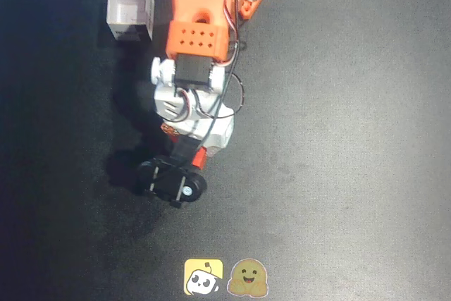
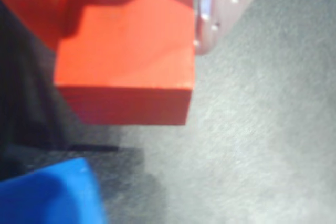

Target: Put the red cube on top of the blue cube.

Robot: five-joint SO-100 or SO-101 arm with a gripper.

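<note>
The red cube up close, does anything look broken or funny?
Nothing stands out. In the wrist view the red cube looks whole, held in the gripper above the mat, with the blue cube lower left.

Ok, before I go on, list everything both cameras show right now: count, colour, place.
red cube: one, bright red, between the gripper's fingers in the wrist view, off the mat; a sliver shows under the arm overhead.
blue cube: one, bright blue, bottom-left corner of the wrist view; hidden overhead.
white box: one, open-topped, top left overhead.
stickers: two, yellow and brownish, bottom edge overhead.
mat: one, dark grey, under everything.
arm: one, orange and white, from the top overhead.
gripper: one, closed on the red cube.
</note>
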